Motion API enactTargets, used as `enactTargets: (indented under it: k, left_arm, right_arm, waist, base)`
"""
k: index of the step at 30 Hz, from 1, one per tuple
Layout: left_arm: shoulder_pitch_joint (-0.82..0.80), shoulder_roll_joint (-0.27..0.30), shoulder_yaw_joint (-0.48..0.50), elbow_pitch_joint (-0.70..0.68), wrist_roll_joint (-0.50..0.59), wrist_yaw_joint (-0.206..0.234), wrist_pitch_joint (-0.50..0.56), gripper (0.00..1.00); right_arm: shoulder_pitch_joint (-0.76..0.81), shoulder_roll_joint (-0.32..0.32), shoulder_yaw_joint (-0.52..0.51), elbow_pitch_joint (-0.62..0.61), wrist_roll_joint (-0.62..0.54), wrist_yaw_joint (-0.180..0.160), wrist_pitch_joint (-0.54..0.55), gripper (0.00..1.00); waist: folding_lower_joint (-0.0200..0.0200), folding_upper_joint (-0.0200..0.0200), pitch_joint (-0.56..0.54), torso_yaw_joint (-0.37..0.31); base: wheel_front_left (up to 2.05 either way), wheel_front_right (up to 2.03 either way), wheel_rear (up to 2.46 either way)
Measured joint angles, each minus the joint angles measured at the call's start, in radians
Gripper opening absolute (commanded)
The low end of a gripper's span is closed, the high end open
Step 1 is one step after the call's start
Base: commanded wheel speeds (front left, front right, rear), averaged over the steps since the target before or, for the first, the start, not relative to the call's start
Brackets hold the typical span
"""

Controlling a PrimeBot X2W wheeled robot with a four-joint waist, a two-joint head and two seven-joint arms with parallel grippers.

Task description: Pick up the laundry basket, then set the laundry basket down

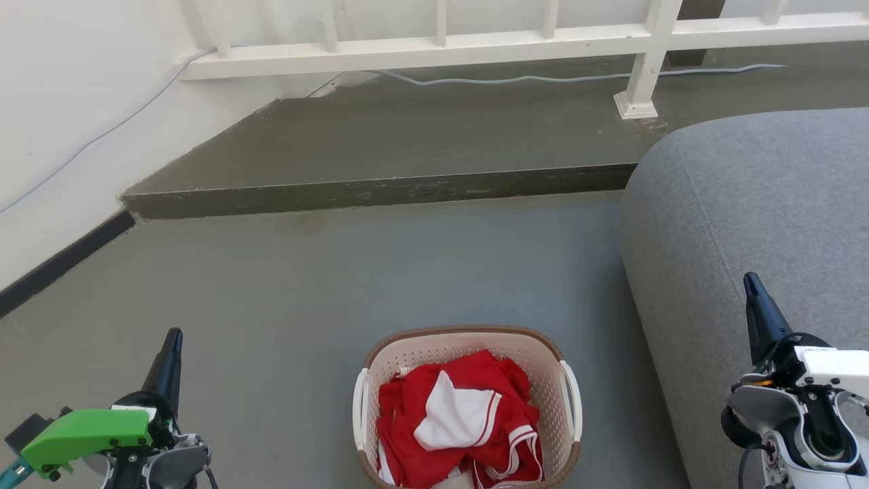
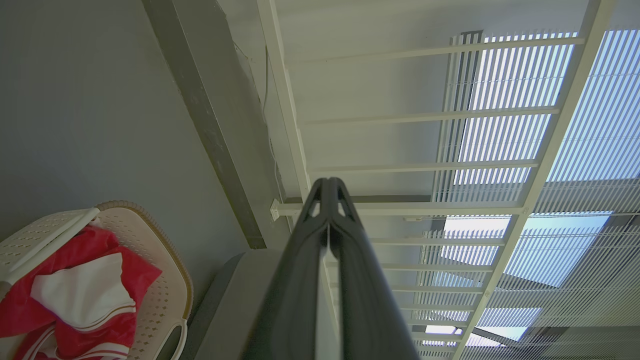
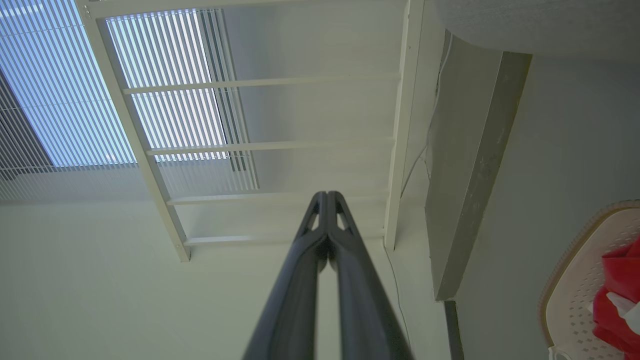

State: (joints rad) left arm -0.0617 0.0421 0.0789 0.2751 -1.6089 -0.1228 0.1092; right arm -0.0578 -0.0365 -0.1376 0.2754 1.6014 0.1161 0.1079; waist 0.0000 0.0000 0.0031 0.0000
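Cream-white perforated plastic with a brown woven-look rim band, the laundry basket (image 1: pixel 441 350) stands on the grey floor (image 1: pixel 305 292) low in the middle of the head view, directly before the robot. A heap of red-and-white garments (image 1: pixel 461 414) lies in it, rising to about the rim. Its two white side handles, one on the robot's left (image 1: pixel 360 407) and one on the right (image 1: pixel 574 401), are both bare, with nothing touching them.

The left gripper (image 1: pixel 173 337) hangs well apart from the basket at the lower left, fingers pointing up the view. The left wrist view shows its two dark fingers pressed together at the tips, clenched on nothing. The right gripper (image 1: pixel 752 284) sits well off to the lower right, in front of a grey upholstered sofa (image 1: pixel 747 204). Its fingers likewise meet with nothing between them.

Beyond the basket, a low concrete step (image 1: pixel 380 190) crosses the floor. On it stand a white railing (image 1: pixel 434 46) and a pale cable (image 1: pixel 543 78).

By this layout the task looks barely begun: the basket rests on the floor and no handle is grasped. Left to do, judging from here, are the reach to the handles, opening and closing on them, the lift, and the setting down.
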Motion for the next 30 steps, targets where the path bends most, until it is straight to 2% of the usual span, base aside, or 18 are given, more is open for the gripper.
enactTargets:
  k: [30]
  left_arm:
    - [0.000,0.000,0.000,0.000,0.000,0.000,0.000,0.00]
  right_arm:
    - [0.000,0.000,0.000,0.000,0.000,0.000,0.000,0.00]
  waist:
    - [0.0000,0.0000,0.000,0.000]
  base:
    - [0.00,0.00,0.00]
